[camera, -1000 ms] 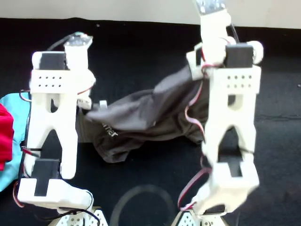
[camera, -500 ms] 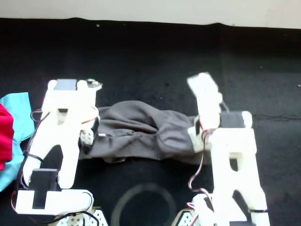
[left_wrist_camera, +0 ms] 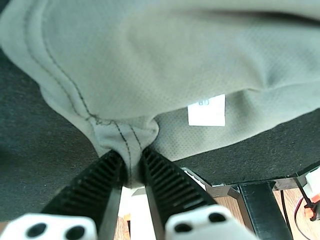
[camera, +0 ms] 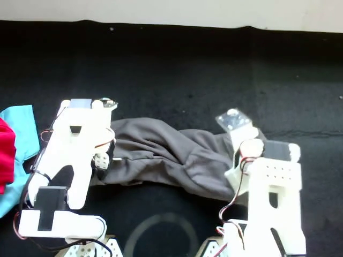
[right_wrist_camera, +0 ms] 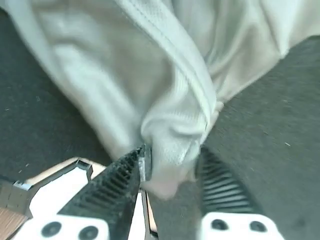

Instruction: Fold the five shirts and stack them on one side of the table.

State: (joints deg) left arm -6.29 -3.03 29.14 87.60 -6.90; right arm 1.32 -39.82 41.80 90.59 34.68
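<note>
the left tool pinches one end of the shirt and the right tool is letting go of the other, so it stretches along the worktop for folding.

The grey shirt across the middle of the high view is soft, matt cloth. Close up in the left wrist view it shows a fine pin-hole knit, dark stitched seams and a smooth white label. The left gripper and the right gripper have black plastic jaws with ribbed inner faces, set on smooth white plastic. The lower-left arm and lower-right arm are matt white plastic with thin plastic-coated wires. The table cover is black, matt and felt-like. At the left edge lie a turquoise cloth and a red cloth, both matt.
</note>
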